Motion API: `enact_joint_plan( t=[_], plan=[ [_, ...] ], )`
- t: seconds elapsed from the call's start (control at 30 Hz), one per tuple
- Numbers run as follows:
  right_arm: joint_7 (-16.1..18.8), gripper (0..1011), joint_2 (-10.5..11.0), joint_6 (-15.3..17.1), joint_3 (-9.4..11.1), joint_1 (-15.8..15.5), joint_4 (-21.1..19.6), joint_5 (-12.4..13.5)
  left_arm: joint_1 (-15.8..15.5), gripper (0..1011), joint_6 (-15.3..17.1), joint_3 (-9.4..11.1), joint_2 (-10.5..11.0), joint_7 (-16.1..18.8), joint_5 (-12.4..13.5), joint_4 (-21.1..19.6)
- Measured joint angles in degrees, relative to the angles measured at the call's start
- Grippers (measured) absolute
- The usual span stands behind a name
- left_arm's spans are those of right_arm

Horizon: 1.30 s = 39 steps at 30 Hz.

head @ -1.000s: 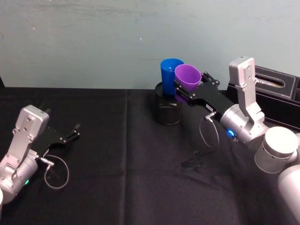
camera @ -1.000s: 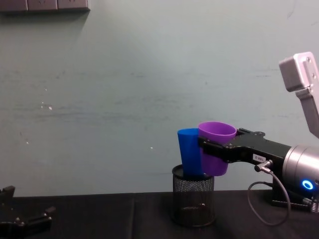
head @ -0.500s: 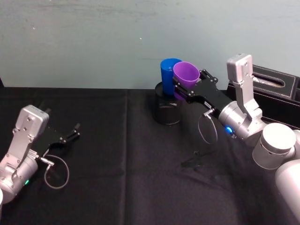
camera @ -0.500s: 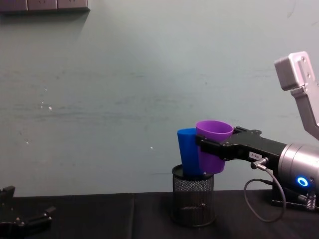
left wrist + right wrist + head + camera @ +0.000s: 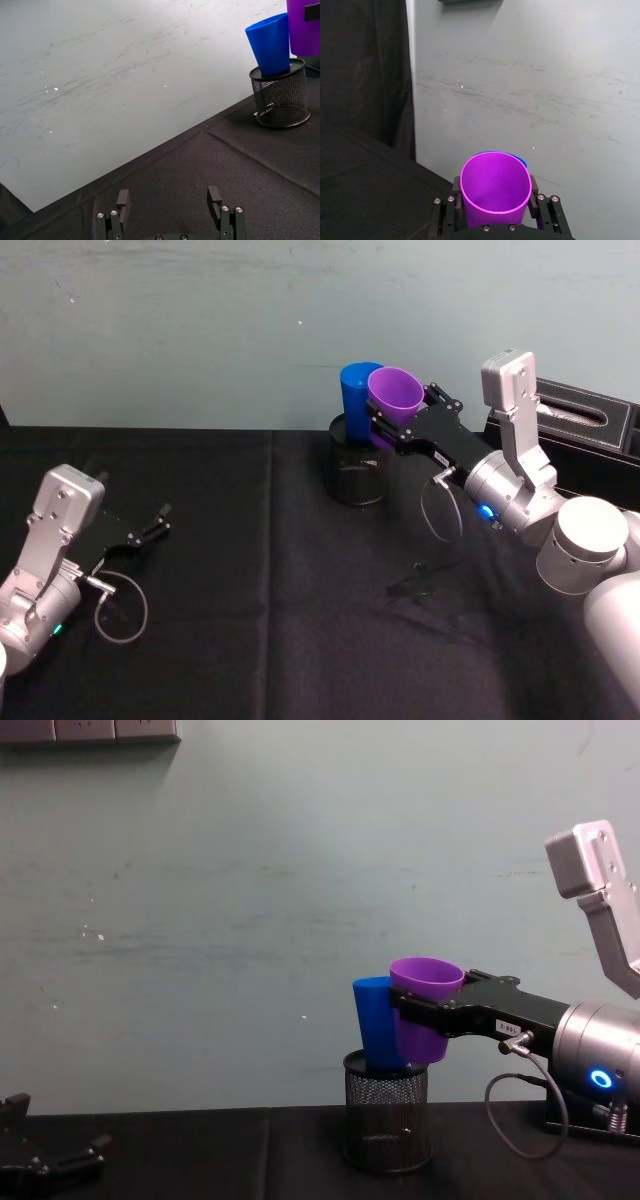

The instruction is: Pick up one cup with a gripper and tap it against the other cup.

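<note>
— Cups first: where are they?
— Purple cup [image 5: 397, 392] is in the air, beside the blue cup [image 5: 355, 390] on its right. Their rims look touching, but I cannot be sure. Blue cup stands on top of the mesh holder [image 5: 358, 475], near the wall.
— And the right gripper [image 5: 403, 412]?
— Its two fingers pinch the purple cup from both sides, below the rim.
— The left gripper [image 5: 168, 200]?
— Low over the black table [image 5: 250, 590], well apart from the cups, with fingers spread and holding nothing.
</note>
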Motion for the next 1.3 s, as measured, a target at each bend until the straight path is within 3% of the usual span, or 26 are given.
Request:
enact_joint_plan(
  t=[0.53,1.3],
  plan=[
    [0.06,731,0.16,0.56,0.16,-0.45,-0.92,-0.06,0.0,1011,0.0,0.0,0.0,0.0,0.0,0.0],
    [-0.45,731,3.63,6.07,0.35,-5.94,-10.84,1.21,0.0,1011,0.0,0.0,0.0,0.0,0.0,0.0]
  ],
)
